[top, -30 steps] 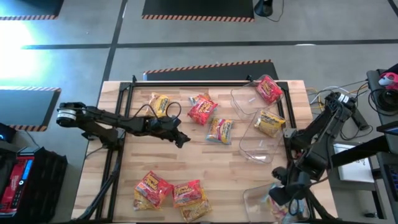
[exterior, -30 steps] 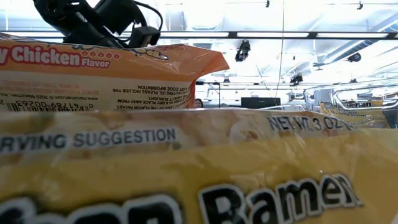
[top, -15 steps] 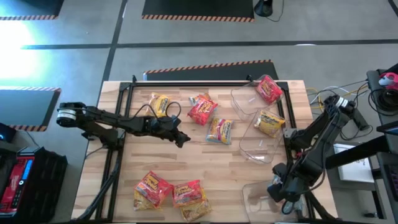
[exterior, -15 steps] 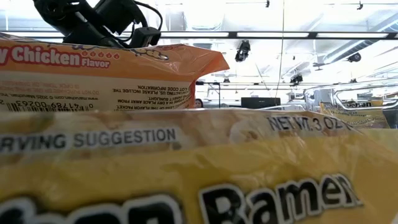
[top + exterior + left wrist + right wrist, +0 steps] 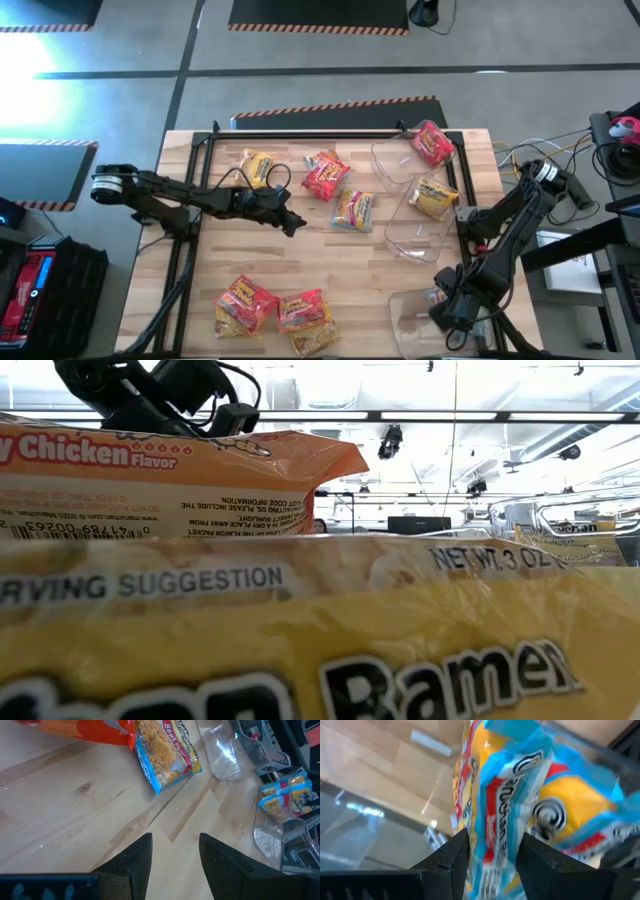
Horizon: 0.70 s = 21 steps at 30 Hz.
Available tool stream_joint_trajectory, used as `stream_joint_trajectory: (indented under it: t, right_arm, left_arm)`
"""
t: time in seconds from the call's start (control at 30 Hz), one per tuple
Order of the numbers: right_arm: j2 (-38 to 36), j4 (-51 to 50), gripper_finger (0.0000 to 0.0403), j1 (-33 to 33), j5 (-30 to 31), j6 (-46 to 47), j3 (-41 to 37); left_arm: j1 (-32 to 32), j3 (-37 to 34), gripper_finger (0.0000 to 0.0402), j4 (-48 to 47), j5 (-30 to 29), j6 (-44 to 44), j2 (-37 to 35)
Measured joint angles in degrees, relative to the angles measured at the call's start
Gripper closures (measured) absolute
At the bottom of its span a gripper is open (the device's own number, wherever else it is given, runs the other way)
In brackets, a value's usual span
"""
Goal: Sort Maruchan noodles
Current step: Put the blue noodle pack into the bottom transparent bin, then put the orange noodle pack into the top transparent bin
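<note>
My left gripper (image 5: 293, 226) hangs over the bare middle of the wooden table (image 5: 330, 270), and its two fingers stand apart with nothing between them. Just ahead of it lies a light blue and yellow packet (image 5: 352, 210), flat on the wood. Behind that one is a red packet (image 5: 325, 176), and a yellow-orange packet (image 5: 256, 166) lies near the far left corner. Two more red packets (image 5: 245, 303) (image 5: 303, 313) lie side by side at the near edge of the table. In the low view, packets lie directly in front of the camera and hide almost the whole table.

My right gripper (image 5: 487, 847) is at the near right corner, down in a clear plastic tub (image 5: 410, 318). Between its fingers stands a blue and yellow packet (image 5: 520, 805), on its edge and crumpled. The fingers are at both sides of it and touch it, but I cannot tell if they press it or only stand beside it.

Along the right side there are more clear tubs. The far tub (image 5: 390, 160) holds one red packet (image 5: 433, 142) at its far corner. The next tub (image 5: 445, 212) holds one yellow packet (image 5: 432, 197). The clear tub (image 5: 412, 242) beside it is the one at my right gripper.

A black metal frame (image 5: 300, 132) runs along the far edge of the table.
</note>
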Motion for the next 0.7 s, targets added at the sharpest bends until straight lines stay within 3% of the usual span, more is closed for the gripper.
stream_joint_trajectory:
  t: [0.33,0.7]
  right_arm:
    - [-3.20,-5.44,0.0241,-0.16,0.93,-1.02,6.08]
    - [-3.71,-7.41,0.0257,-4.73,34.76,-8.23,10.89]
  left_arm:
    - [0.00,0.00,0.0256,0.17,0.00,-1.14,0.00]
    - [-0.02,0.00,0.0256,0.27,1.86,-1.27,0.00]
